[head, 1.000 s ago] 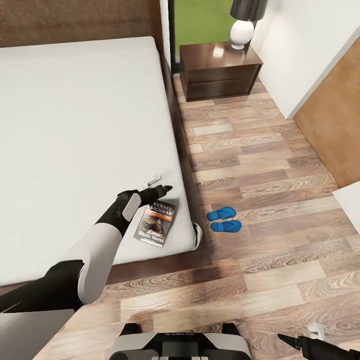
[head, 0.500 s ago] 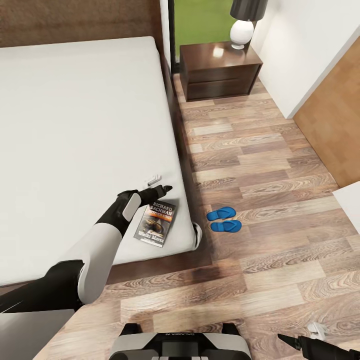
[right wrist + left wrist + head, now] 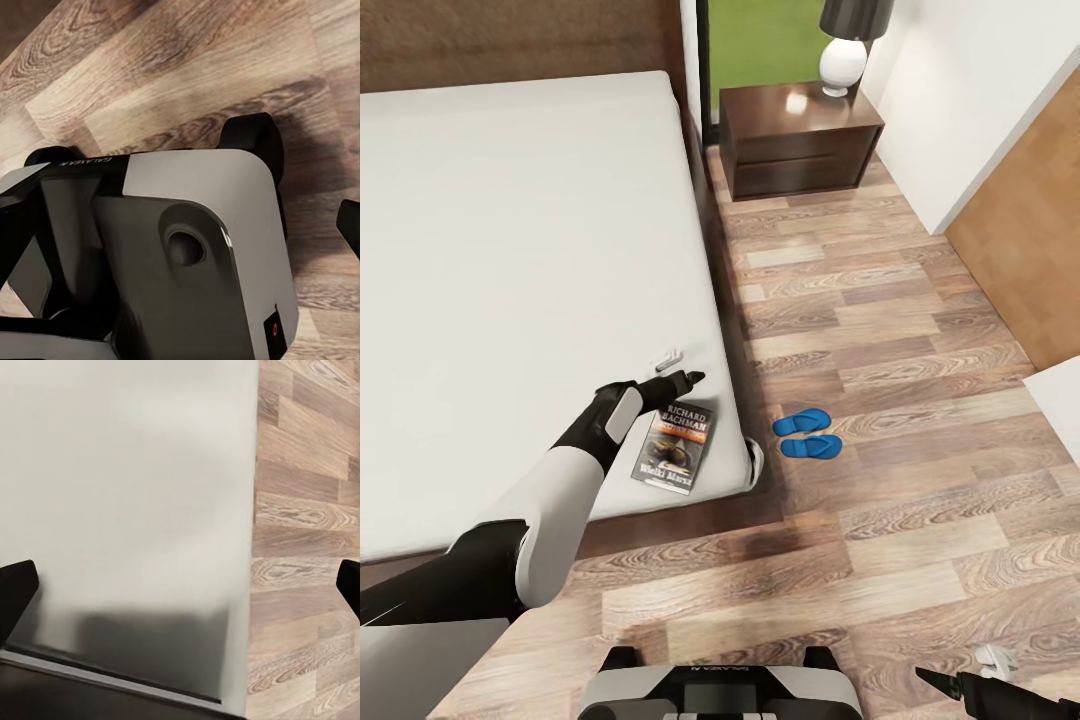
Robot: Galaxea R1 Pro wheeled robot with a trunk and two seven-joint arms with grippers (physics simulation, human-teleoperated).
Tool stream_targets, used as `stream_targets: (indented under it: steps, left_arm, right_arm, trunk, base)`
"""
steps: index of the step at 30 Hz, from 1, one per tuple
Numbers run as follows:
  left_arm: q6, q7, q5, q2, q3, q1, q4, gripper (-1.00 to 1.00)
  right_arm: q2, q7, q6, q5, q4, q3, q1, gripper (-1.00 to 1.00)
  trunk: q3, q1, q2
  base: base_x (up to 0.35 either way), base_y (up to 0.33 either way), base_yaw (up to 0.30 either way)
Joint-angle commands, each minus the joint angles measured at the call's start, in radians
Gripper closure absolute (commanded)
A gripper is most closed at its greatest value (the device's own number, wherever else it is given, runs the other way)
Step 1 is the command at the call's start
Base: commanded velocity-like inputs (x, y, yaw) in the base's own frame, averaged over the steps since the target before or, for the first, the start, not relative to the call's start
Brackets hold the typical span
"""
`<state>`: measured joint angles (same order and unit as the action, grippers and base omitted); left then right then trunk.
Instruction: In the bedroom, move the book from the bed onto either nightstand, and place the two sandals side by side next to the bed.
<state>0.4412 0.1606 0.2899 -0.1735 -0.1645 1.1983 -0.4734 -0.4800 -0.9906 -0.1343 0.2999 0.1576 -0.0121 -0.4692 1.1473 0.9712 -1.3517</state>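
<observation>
Your left gripper (image 3: 678, 380), jaws wide, hovers over the bed (image 3: 510, 250) just beyond the book (image 3: 678, 449); sandals (image 3: 804, 435) lie paired beside the bed; right gripper's (image 3: 930, 680) state: cannot tell

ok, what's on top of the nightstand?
On the nightstand: a lamp with white base and dark shade, at its back right corner. The rest of the top shows glossy wood; the shade's upper part is cut off.
</observation>
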Motion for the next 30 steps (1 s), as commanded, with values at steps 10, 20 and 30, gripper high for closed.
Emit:
stream_targets:
  steps: [10, 20, 30]
  left_arm:
    - [0.005, -0.001, -0.009, -0.001, -0.007, 0.000, 0.018, -1.00]
    - [0.005, -0.001, -0.009, -0.001, -0.009, 0.000, 0.018, -1.00]
    - [0.005, -0.001, -0.009, -0.001, -0.009, 0.000, 0.018, -1.00]
  right_arm:
    - [0.000, -0.003, -0.011, 0.005, 0.000, -0.001, 0.000, -1.00]
    - [0.000, -0.003, -0.010, 0.005, 0.000, -0.001, 0.000, -1.00]
    - [0.000, -0.003, -0.010, 0.004, 0.000, -0.001, 0.000, -1.00]
  trunk:
    - [0.001, 0.000, 0.000]
    - [0.001, 0.000, 0.000]
    - [0.001, 0.000, 0.000]
  base:
    - [-0.002, 0.000, 0.000]
    - [-0.046, 0.000, 0.000]
    - [-0.004, 0.000, 0.000]
